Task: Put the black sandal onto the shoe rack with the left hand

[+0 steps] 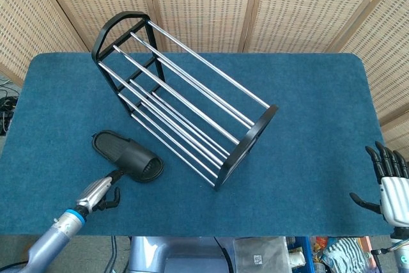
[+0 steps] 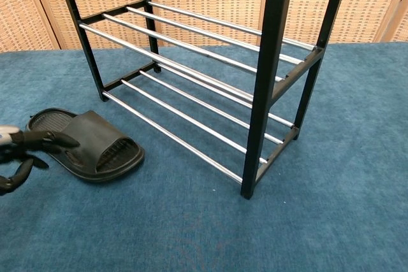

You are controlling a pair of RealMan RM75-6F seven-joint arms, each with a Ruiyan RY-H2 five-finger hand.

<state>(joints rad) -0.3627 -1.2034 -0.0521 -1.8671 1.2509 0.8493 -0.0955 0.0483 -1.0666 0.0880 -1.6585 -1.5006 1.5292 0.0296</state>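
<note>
The black sandal (image 1: pixel 128 156) lies flat on the blue table cloth, just in front of the rack's lowest rails, with its open toe end pointing right. In the chest view the sandal (image 2: pixel 89 144) sits low on the left. My left hand (image 1: pixel 102 193) is at the sandal's near edge and holds it, with a dark finger (image 2: pixel 58 141) laid over its side. The black shoe rack (image 1: pixel 185 100) with chrome rails (image 2: pixel 191 68) stands diagonally across the table, and nothing is on its shelves. My right hand (image 1: pixel 388 177) hovers open at the table's right front corner.
The blue cloth (image 1: pixel 307 113) covers the whole table. Woven screens (image 1: pixel 204 4) close off the back. The rack's black end frame (image 2: pixel 264 81) stands close to the chest camera.
</note>
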